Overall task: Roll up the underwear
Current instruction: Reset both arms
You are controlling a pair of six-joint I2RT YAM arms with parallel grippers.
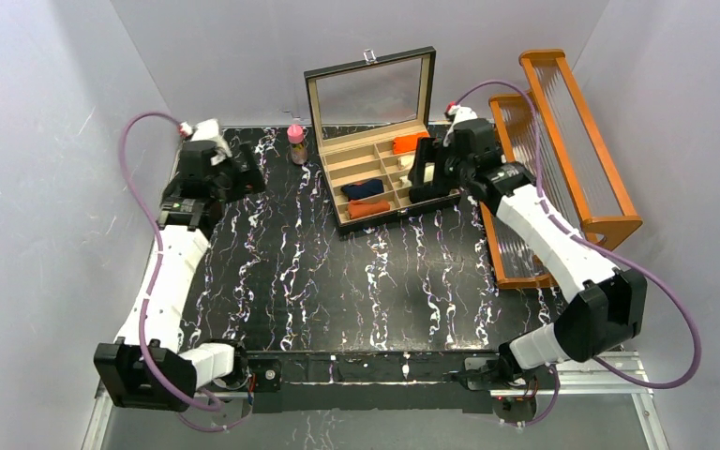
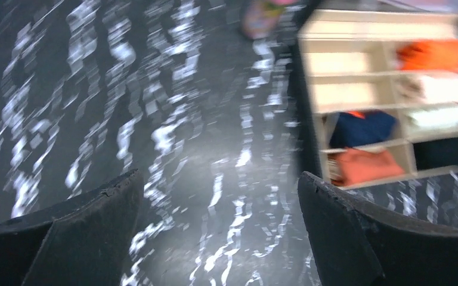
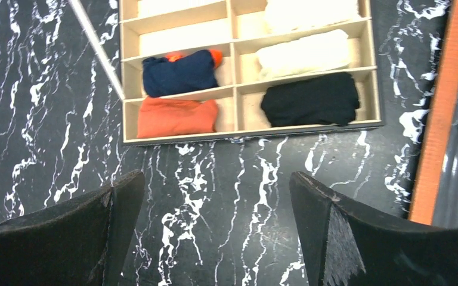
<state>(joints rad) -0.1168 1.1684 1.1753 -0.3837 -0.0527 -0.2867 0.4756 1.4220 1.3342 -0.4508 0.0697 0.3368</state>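
The rust-orange underwear [image 1: 367,208] lies rolled in the front-left compartment of an open wooden organiser box [image 1: 399,217]. The navy underwear with orange trim [image 1: 363,188] lies rolled in the compartment behind it. Both show in the right wrist view, rust-orange [image 3: 176,117] and navy [image 3: 179,72], and blurred in the left wrist view, rust-orange [image 2: 367,165] and navy [image 2: 362,128]. My left gripper [image 2: 220,185] is open and empty over bare table left of the box. My right gripper [image 3: 214,182] is open and empty above the table just in front of the box.
The box also holds a black roll [image 3: 310,98], white rolls [image 3: 304,53] and an orange piece [image 1: 410,143]; its glass lid [image 1: 372,89] stands open at the back. A pink-capped bottle [image 1: 296,142] stands left of the box. A wooden rack [image 1: 562,150] lies at the right.
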